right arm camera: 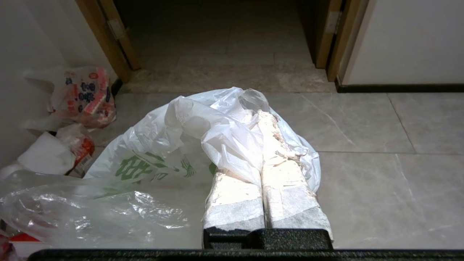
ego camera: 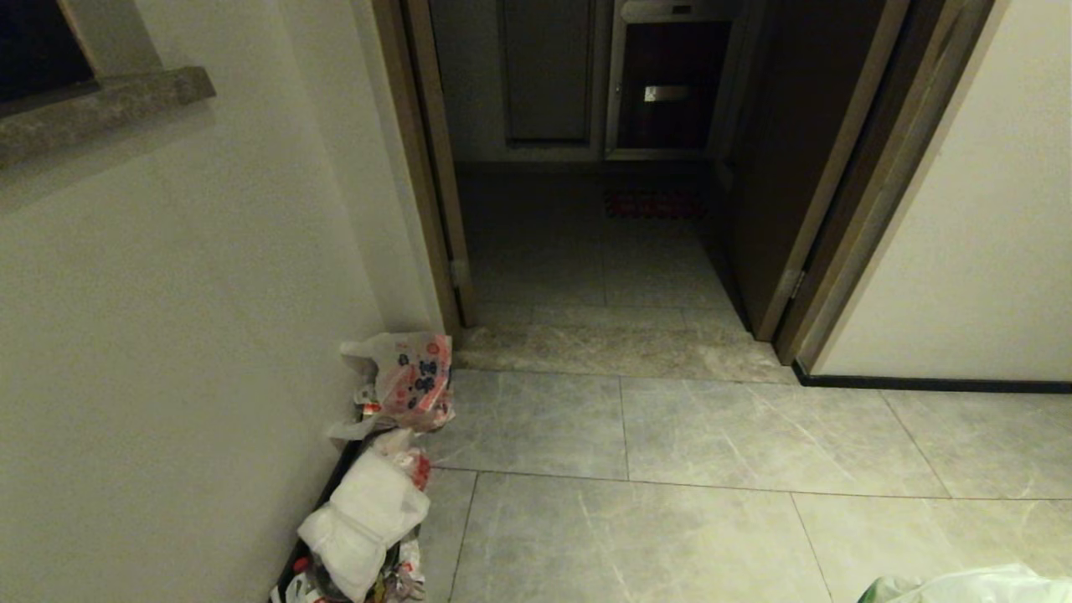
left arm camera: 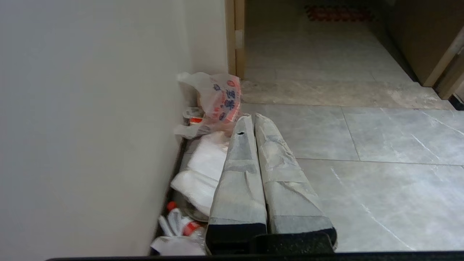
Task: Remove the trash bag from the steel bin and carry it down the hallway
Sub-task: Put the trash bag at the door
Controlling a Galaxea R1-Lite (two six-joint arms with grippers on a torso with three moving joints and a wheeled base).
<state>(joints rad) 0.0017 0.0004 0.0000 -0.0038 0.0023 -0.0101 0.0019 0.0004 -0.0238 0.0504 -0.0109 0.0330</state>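
Observation:
The trash bag [right arm camera: 163, 145], thin crinkled white plastic with green printing, hangs bunched over my right gripper [right arm camera: 255, 116], whose taped fingers are shut on a fold of it. A corner of the trash bag [ego camera: 971, 586] shows at the lower right edge of the head view. My left gripper [left arm camera: 252, 117] is shut with nothing in it, held low above the floor beside a litter pile. The steel bin is out of view. The hallway floor [ego camera: 670, 469] of grey marbled tiles stretches ahead of me.
Against the left wall lie a white bag with red and blue print [ego camera: 410, 377] and a heap of white wrappers and bottles [ego camera: 364, 519]. An open doorway [ego camera: 586, 251] with brown frames leads into a dark room with a red mat [ego camera: 653, 203]. A stone sill [ego camera: 100, 109] juts out upper left.

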